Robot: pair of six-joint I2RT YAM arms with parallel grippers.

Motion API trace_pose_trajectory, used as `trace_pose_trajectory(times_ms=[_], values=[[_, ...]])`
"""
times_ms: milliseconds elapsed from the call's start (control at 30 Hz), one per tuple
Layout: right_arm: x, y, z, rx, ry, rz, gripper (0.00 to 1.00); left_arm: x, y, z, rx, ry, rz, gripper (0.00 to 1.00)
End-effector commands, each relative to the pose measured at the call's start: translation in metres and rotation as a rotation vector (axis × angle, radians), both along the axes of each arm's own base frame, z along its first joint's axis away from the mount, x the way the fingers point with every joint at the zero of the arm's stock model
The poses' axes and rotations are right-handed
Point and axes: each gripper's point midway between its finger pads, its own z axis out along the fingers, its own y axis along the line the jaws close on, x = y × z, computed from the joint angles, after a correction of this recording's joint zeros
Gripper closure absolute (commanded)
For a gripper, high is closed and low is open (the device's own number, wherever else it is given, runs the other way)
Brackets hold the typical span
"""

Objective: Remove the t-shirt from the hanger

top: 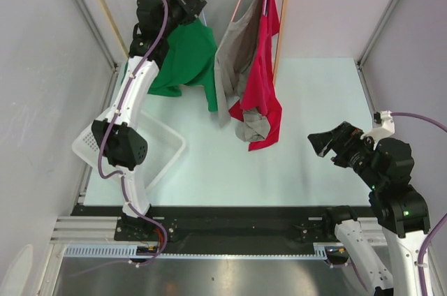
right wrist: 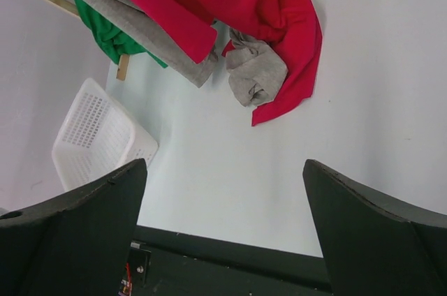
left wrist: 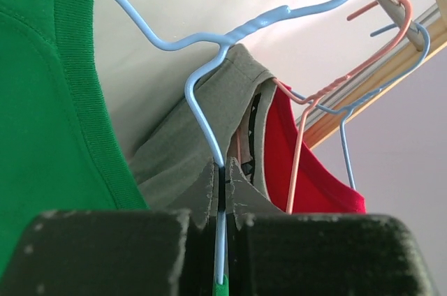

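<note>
The green t-shirt (top: 183, 58) hangs at the back left on a light blue wire hanger (left wrist: 209, 38). My left gripper (top: 199, 8) is raised beside the shirt's collar. In the left wrist view the gripper (left wrist: 224, 167) is shut on the hanger's blue wire just below its twisted neck, with the green t-shirt (left wrist: 42, 100) at the left and a bit of green at the wire's lower end. My right gripper (top: 316, 144) is open and empty, high over the table at the right (right wrist: 223, 170), far from the shirt. The shirt also shows in the right wrist view (right wrist: 105, 31).
A grey shirt (top: 234, 52) and a red shirt (top: 264, 79) hang on pink and blue hangers just right of the green one, their hems on the table. A white basket (top: 150, 146) sits at the left front. A wooden post (top: 283, 17) stands behind the shirts.
</note>
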Motion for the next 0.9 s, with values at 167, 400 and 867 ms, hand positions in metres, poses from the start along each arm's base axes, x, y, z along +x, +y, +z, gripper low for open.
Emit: trace_pose_trajectory(times_ms=[167,400,867], values=[[-0.006,0.001,0.018,0.008,-0.051,0.017,0.0,-0.032,0.016,0.07,0.111,-0.331,0.041,1.0],[0.0,0.007,0.009,0.012,-0.029,0.041,0.0,-0.053,0.009,0.097,0.144,-0.462,-0.008,1.0],[-0.005,0.02,0.013,0.022,-0.031,0.13,0.0,-0.131,0.031,0.08,0.139,-0.342,-0.001,1.0]])
